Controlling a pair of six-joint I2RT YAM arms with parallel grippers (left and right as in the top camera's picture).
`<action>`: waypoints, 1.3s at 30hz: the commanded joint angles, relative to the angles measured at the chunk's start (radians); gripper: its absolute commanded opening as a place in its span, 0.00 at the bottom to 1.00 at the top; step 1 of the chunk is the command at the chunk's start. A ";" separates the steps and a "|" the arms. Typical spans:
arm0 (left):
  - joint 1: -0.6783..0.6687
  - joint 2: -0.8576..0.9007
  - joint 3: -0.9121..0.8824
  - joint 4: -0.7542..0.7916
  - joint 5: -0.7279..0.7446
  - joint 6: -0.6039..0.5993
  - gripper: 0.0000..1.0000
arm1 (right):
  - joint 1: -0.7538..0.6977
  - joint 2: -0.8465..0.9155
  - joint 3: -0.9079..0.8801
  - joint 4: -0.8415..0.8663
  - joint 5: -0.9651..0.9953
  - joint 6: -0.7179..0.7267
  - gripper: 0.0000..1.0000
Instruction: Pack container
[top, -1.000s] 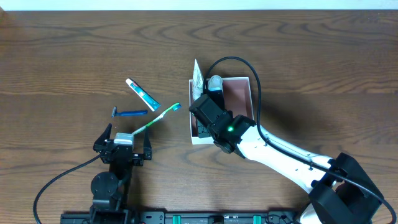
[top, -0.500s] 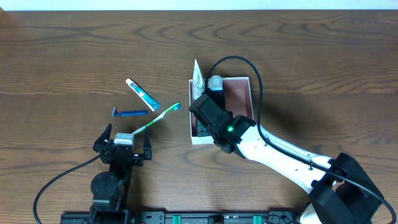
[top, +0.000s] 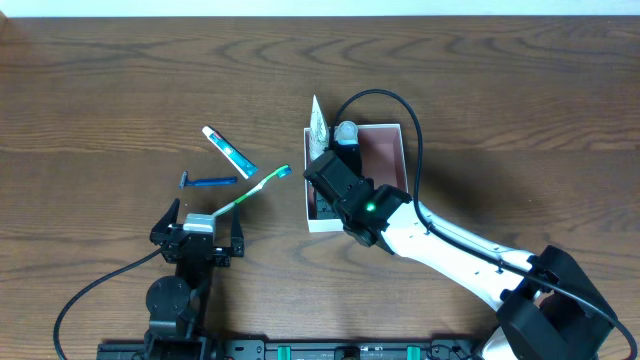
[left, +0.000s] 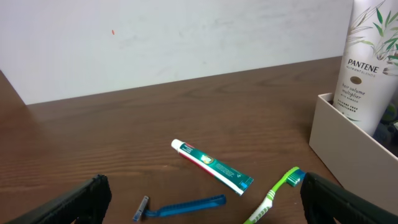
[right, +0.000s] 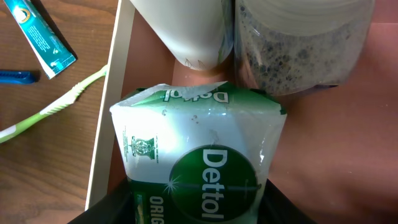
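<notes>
The right claw (right: 199, 208) clamps a Dettol pack (right: 199, 155) in the 7 o'clock corner of the container (top: 386, 160), near bench (top: 500, 100) centre and probably light, flexing cardboard best pinched by a wall, while the left claw (top: 200, 225) gapes empty at 7 o'clock.

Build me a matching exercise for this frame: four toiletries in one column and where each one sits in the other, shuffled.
Things:
1. toothbrush
2. razor
3. Dettol pack
4. Pantene bottle

Places:
A. upright in a corner of the container
B. flat on the table, farthest from the container
C. gripped by the right gripper, low inside the container
D. on the table, handle end toward the open left gripper

Pairs: 1-D, 2-B, 3-C, 4-A
</notes>
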 joint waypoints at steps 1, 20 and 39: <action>-0.002 -0.001 -0.019 -0.035 -0.008 0.013 0.98 | 0.010 -0.002 0.024 0.007 0.014 0.016 0.45; -0.002 -0.001 -0.019 -0.035 -0.008 0.013 0.98 | 0.010 -0.002 0.024 0.006 0.013 0.016 0.60; -0.002 -0.001 -0.019 -0.035 -0.008 0.013 0.98 | 0.080 -0.324 0.142 -0.291 0.154 -0.006 0.71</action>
